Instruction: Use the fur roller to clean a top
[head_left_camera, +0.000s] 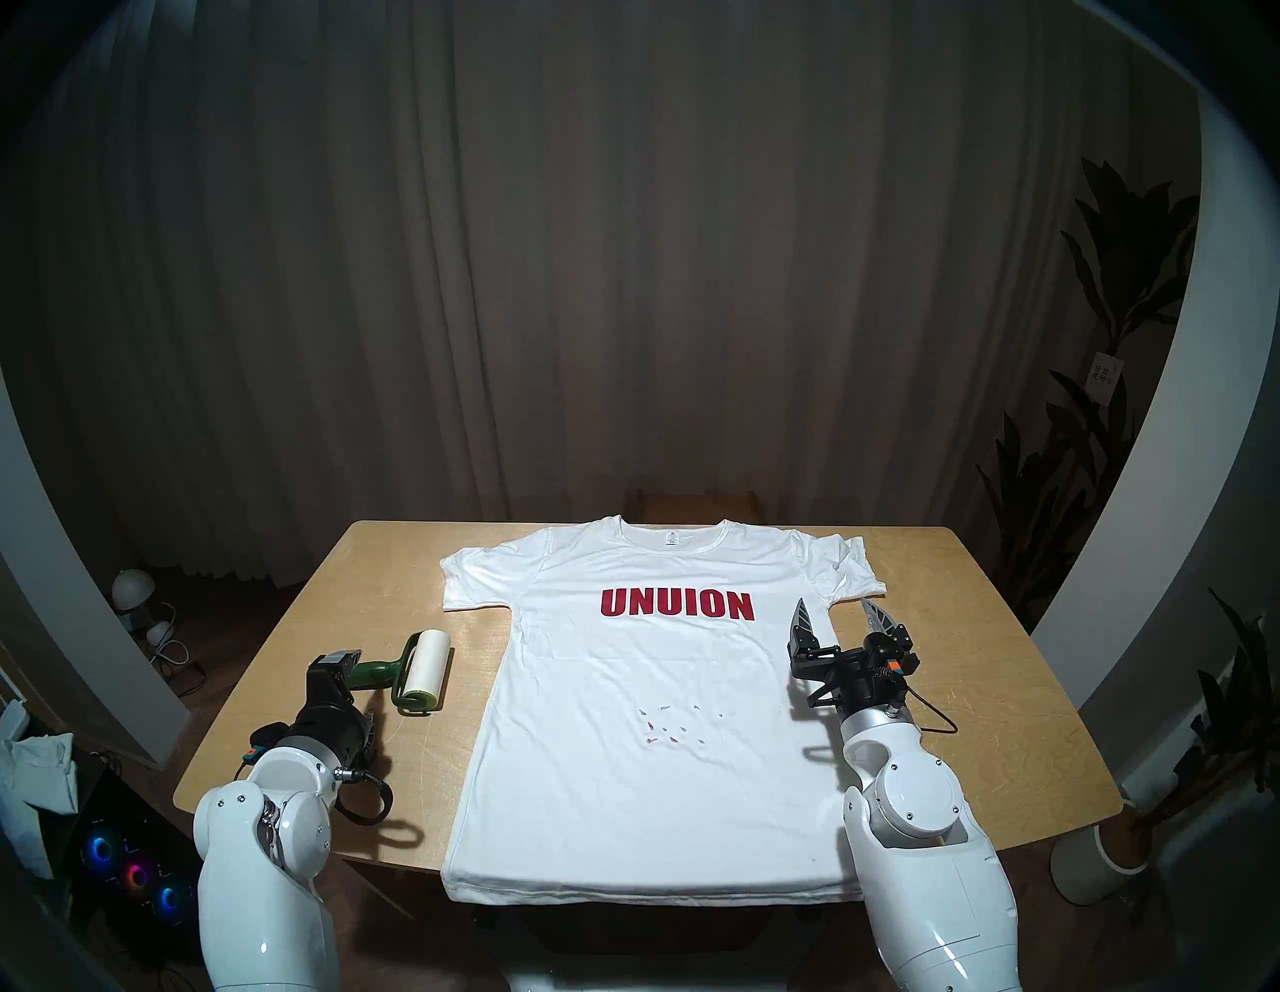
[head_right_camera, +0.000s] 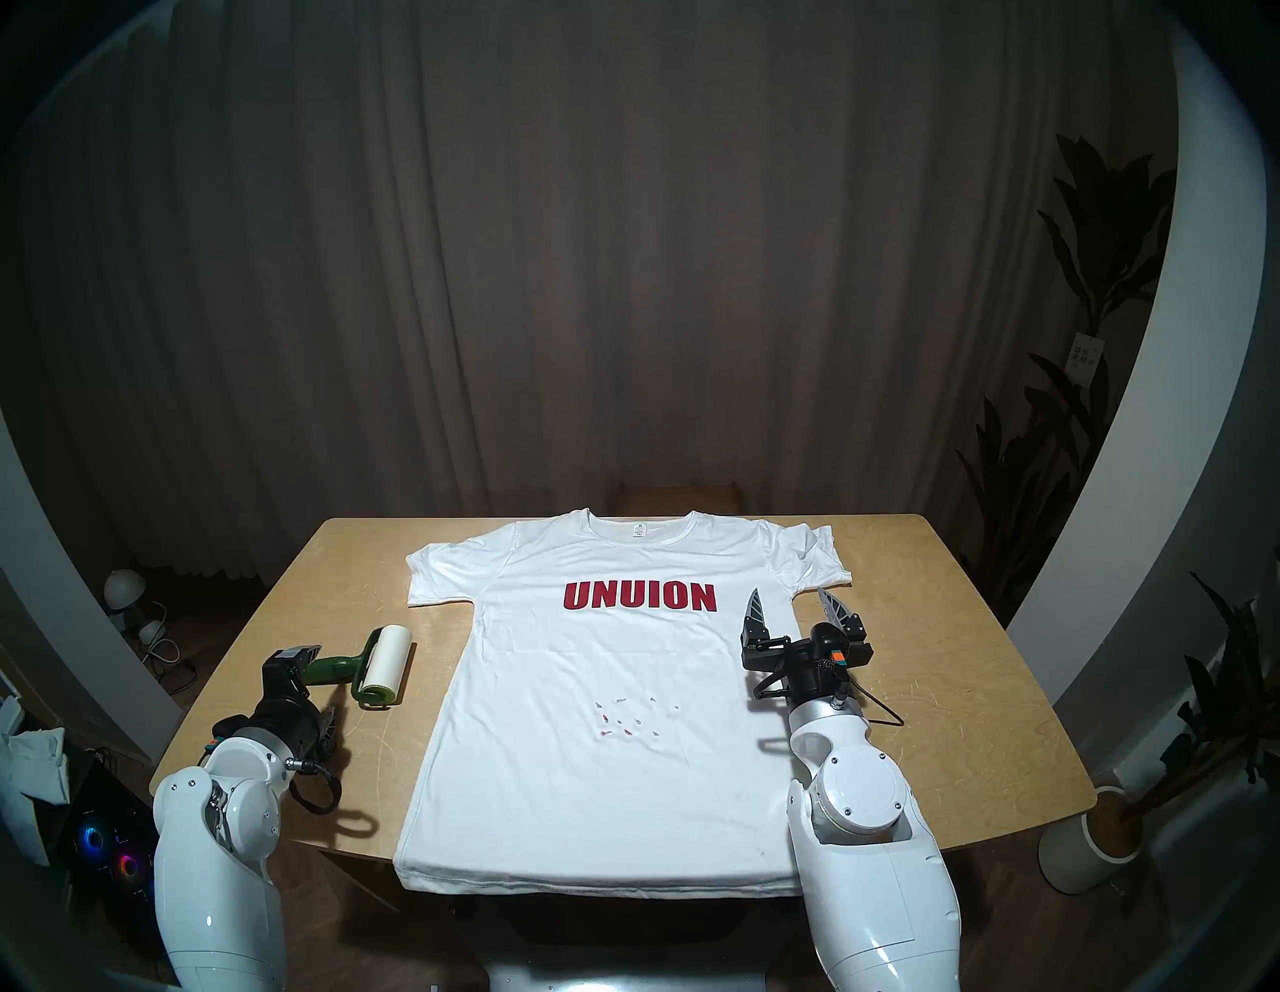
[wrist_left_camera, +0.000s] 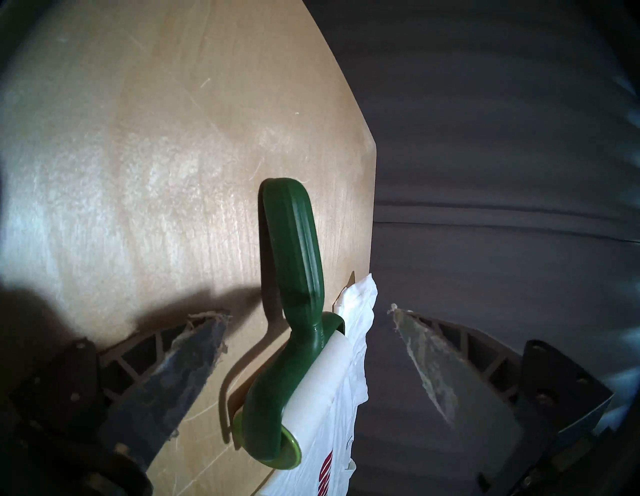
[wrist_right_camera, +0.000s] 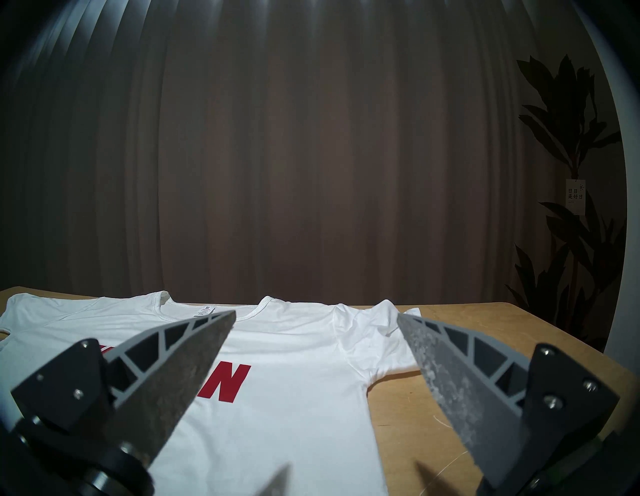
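One roller (head_left_camera: 424, 669), one top (head_left_camera: 644, 700) (flat).

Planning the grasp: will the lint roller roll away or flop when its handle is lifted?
The lint roller looks like rigid plastic, so probably no flop. Its white roll lies on the table, so a nudge might roll it. It looks small, likely light.

- I see the white cloth T-shirt (head_left_camera: 644, 748), soft and matt.
- The green glossy plastic lint roller (head_left_camera: 409, 668) has a white paper roll.
- The pale wooden table (head_left_camera: 970, 693) looks smooth, lightly scratched.
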